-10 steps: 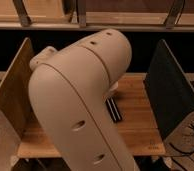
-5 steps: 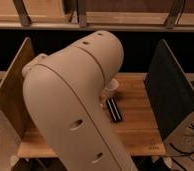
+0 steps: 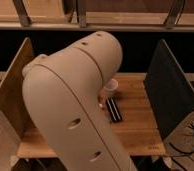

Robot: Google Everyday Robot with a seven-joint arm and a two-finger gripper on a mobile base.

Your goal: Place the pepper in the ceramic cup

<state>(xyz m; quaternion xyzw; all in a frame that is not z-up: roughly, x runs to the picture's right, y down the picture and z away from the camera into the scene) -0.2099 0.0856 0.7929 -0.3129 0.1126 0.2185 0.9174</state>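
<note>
The robot's big beige arm (image 3: 75, 105) fills the middle of the camera view and hides most of the wooden table (image 3: 140, 125). The ceramic cup (image 3: 111, 88), small and white, peeks out just right of the arm at mid-table. The pepper is hidden from view. The gripper is hidden behind the arm, so it is not in view. A tiny whitish piece (image 3: 100, 105) lies beside the arm's edge.
A flat black bar (image 3: 113, 110) lies on the table just in front of the cup. A dark upright panel (image 3: 172, 95) stands at the table's right side and a wooden panel (image 3: 12, 85) at the left. Cables (image 3: 192, 135) hang at the far right.
The arm has swung to the left across the view, uncovering the white cup to its right. The black bar has not moved.
</note>
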